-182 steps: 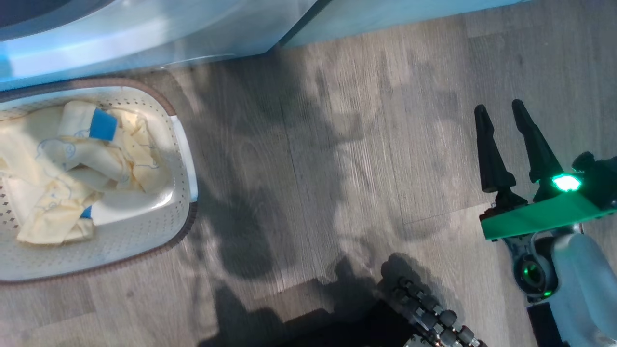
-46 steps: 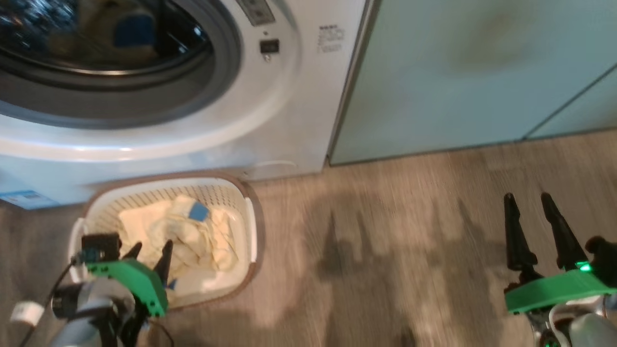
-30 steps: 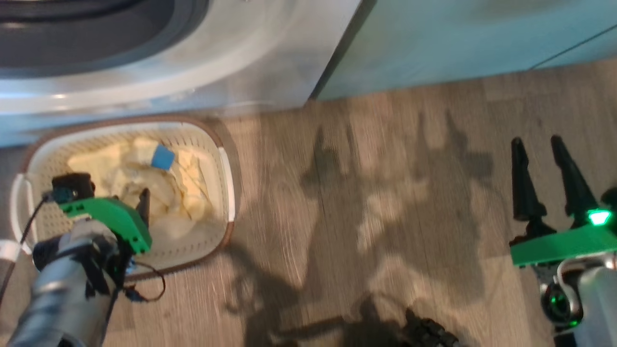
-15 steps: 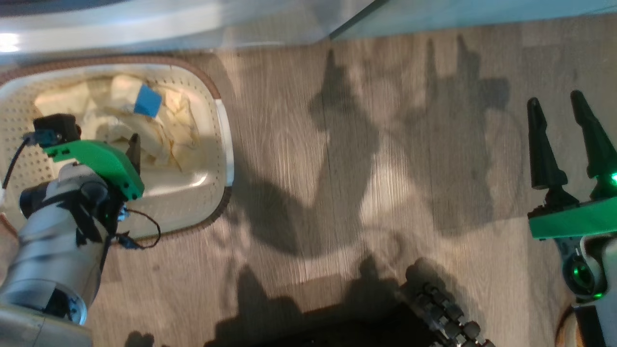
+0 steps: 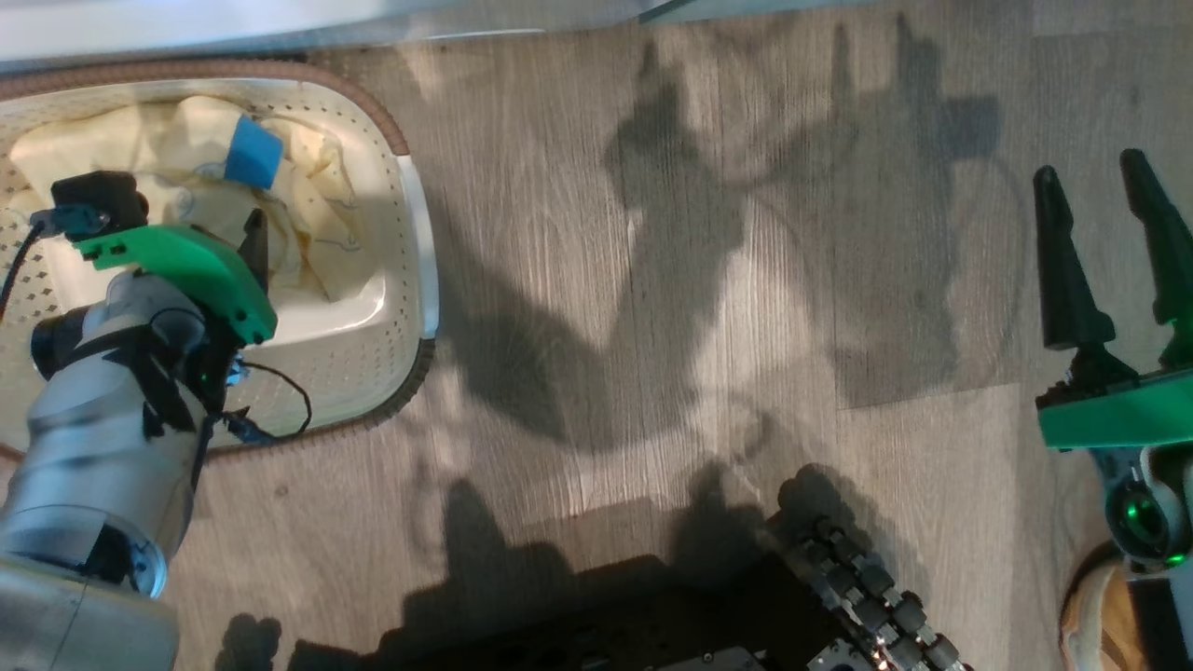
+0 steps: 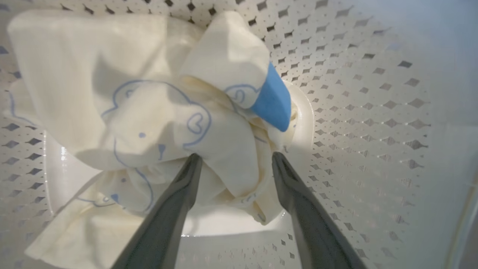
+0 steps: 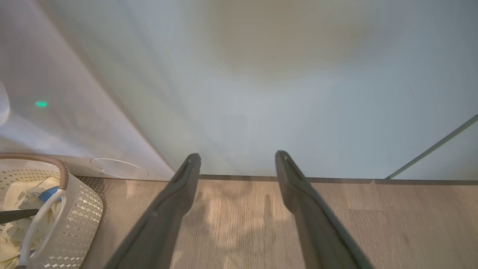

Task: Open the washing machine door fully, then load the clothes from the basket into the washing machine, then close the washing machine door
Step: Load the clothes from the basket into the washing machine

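Note:
The basket (image 5: 410,233) stands on the floor at the upper left, against the foot of the washing machine (image 5: 233,23). The pale yellow clothes (image 5: 317,214) with bear outlines lie heaped in it, a blue tag (image 5: 253,152) on top. My left gripper (image 5: 233,238) reaches down into the basket. In the left wrist view the left gripper (image 6: 235,157) is open, its fingers on either side of a fold of the clothes (image 6: 149,112) just below the tag (image 6: 272,101). My right gripper (image 5: 1089,170) hangs open over bare floor at the right. The washing machine door is out of view.
Wood floor (image 5: 652,280) stretches between the basket and the right arm. My dark base with its rollers (image 5: 867,596) sits at the bottom edge. Ahead of the right gripper (image 7: 237,155) is a teal cabinet panel (image 7: 261,74), with the washer's white front (image 7: 56,93) and basket (image 7: 82,209) left.
The head camera has tilted down, so the washer has slid out at the top. My left gripper has sunk lower among the clothes in the basket. The left gripper has opened; the right stays open.

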{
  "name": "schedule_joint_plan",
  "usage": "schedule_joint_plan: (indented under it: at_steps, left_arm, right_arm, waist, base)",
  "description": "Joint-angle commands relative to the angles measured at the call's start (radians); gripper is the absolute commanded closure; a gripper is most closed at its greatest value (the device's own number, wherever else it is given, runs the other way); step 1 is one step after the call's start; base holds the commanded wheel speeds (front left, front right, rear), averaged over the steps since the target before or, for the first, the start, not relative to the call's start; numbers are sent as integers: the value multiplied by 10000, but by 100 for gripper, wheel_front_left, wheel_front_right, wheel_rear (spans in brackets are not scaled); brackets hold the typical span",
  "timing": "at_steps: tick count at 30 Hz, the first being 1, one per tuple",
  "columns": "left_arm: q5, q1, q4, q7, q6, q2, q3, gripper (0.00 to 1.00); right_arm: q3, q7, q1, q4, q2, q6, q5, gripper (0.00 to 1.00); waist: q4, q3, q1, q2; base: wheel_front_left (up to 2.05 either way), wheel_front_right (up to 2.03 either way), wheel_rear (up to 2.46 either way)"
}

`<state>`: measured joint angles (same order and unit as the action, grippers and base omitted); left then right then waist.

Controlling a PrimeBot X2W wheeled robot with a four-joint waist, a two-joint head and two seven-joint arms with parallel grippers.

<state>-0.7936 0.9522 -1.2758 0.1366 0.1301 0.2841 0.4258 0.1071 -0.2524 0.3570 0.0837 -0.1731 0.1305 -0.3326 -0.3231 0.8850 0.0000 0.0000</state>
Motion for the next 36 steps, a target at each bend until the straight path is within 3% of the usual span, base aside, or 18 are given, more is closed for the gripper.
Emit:
schedule_joint_plan:
  at_steps: [1,25,26,27,29,30,36]
  left_arm:
    - [-78,-118,12,89,6,338,-121,0]
    - [-149,426,-23,498,6,313,951,0]
    - [-132,425,-9,545,6,297,1022,18]
    - [-110,418,20,561,6,273,1113,52]
    - [-102,412,99,596,6,246,1275,88]
    - [-99,421,146,634,6,243,1353,100]
    - [-212,377,384,834,6,241,1781,100]
  right_arm:
    - [66,-94,-260,-252,-257,2,90,0]
    - [-159,-94,-276,-478,-677,2,210,0]
    - [-167,-94,-287,-480,-685,2,215,0]
    - [-174,-94,-299,-485,-693,2,220,0]
    - [-199,-94,-326,-501,-716,2,231,0]
    - [-211,-94,-335,-509,-731,2,240,0]
    - [-237,-94,-277,-479,-740,2,268,0]
  waist:
    - [-16,22,0,0]
    - [138,684,0,0]
    - [144,684,0,0]
    - [150,683,0,0]
    - [164,681,0,0]
    - [170,682,0,0]
    - [163,601,0,0]
  base:
    - [0,0,0]
    - [0,0,0]
    - [0,0,0]
    - [0,0,0]
    - [0,0,0]
    - [0,0,0]
    - [0,0,0]
